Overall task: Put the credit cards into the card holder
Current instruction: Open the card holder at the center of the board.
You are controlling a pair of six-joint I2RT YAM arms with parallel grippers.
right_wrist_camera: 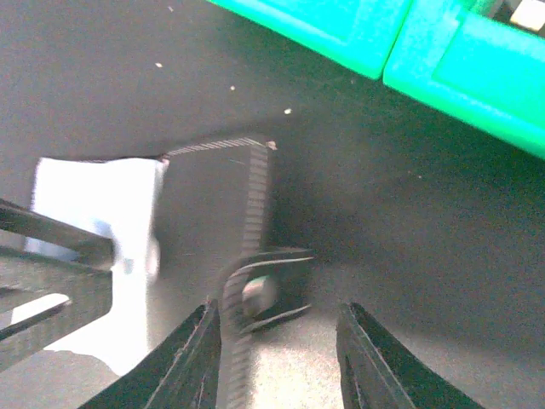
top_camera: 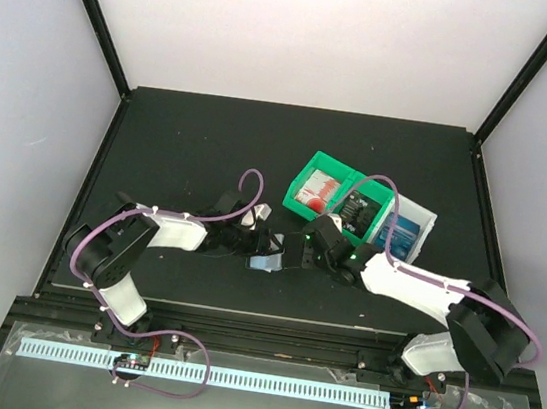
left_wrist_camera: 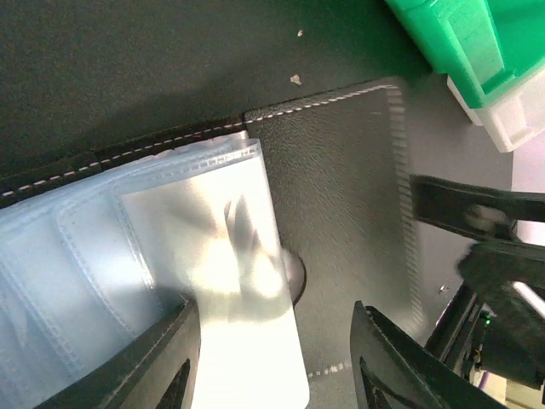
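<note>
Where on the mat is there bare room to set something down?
Free: the mat between its back edge and the left arm, and the strip behind the green bin. Crowded: centre, where the left end effector and right end effector meet over the card holder.

The card holder (top_camera: pixel 268 261) is mostly hidden in the top view — its snap tab (right_wrist_camera: pixel 262 292) blurred.

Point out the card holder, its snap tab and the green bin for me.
card holder (left_wrist_camera: pixel 341 196): left wrist view, on its black grained flap.
snap tab (right_wrist_camera: pixel 264 292): right wrist view, on the tab's rounded end.
green bin (left_wrist_camera: pixel 460 38): left wrist view, on its outer wall.
</note>
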